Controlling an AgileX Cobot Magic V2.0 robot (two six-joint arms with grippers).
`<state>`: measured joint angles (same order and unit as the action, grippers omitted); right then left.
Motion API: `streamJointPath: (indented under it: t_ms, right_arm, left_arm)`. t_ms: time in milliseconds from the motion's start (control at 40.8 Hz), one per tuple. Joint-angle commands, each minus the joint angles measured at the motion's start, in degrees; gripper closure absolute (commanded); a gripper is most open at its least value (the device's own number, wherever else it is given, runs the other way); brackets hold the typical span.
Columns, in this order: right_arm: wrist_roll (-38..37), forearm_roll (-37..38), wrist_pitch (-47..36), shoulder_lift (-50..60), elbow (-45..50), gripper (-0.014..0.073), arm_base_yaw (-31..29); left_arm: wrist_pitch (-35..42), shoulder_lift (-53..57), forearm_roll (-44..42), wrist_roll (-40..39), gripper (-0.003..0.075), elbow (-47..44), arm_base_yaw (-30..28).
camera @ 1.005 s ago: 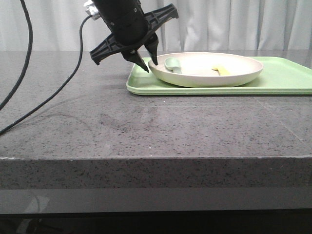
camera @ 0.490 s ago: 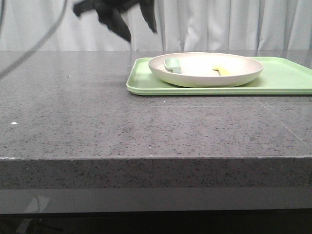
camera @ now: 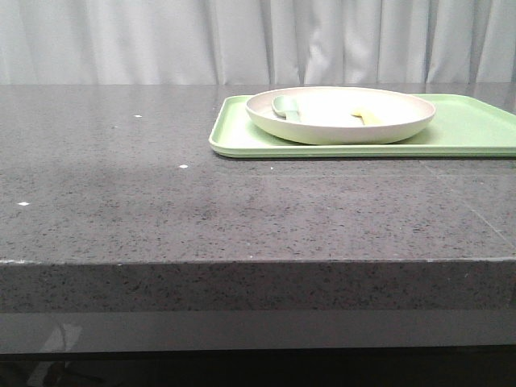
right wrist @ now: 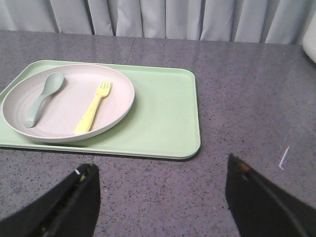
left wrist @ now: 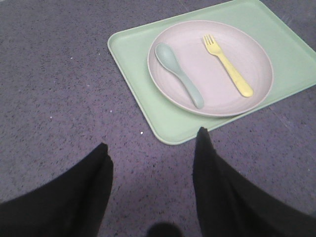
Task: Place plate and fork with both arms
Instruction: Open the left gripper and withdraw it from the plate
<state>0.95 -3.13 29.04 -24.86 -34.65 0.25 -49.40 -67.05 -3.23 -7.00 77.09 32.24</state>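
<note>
The cream-white plate rests on the light-green tray at the back right of the table. On the plate lies the pale-yellow fork, with a grey-green spoon beside it; the plate and the fork also show in the right wrist view. My left gripper hangs open over bare tabletop, short of the tray's corner, holding nothing. My right gripper is open and empty too, above the table beside the tray's long edge. Neither arm appears in the front view.
A grey speckled stone tabletop stretches left of and in front of the tray. White curtains hang behind the table. The tray fills the table's back right part.
The left arm, which stood at the plate's left rim a second ago, has risen and left the front view. Plate, fork and spoon have not moved.
</note>
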Motion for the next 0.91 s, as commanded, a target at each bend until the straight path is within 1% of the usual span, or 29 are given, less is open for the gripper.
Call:
streamJointPath:
  t_ms: [0, 123, 319, 466, 637, 686, 809, 883]
  right_arm:
    - [0.34, 0.60, -4.04, -0.85, -1.57, 0.0041, 0.05]
    - [0.34, 0.60, -4.04, -0.85, -1.57, 0.0041, 0.05]
    - [0.34, 0.60, -4.04, -0.85, -1.57, 0.0041, 0.05]
    - [0.34, 0.60, -4.04, -0.85, -1.57, 0.0041, 0.05]
    - [0.34, 0.60, -3.81, -0.85, -2.10, 0.0043, 0.19]
    - [0.34, 0.26, -2.04, -1.40, -3.61, 0.0043, 0.18]
    - [0.39, -2.19, 6.88, -5.08, -10.59, 0.0043, 0.27]
    - [0.80, -3.27, 11.26, -8.70, -14.48, 0.0043, 1.65]
  left_arm:
    - [4.99, 8.55, -0.07, 0.52, 0.0346, -5.07, 0.11]
    - [5.60, 16.51, 0.16, 0.52, 0.0346, -13.16, 0.11]
    - [6.00, 23.58, 0.16, 0.52, 0.0346, -22.16, 0.11]
    - [5.65, 24.73, 0.04, 0.52, 0.0354, -24.51, 0.11]
    - [5.52, 24.73, 0.04, 0.52, 0.0355, -24.86, 0.11]
    - [5.46, 24.73, 0.04, 0.52, 0.0355, -24.86, 0.11]
    - [5.58, 24.73, 0.04, 0.52, 0.0355, -24.86, 0.11]
    - [5.58, 24.73, 0.04, 0.52, 0.0355, -24.86, 0.11]
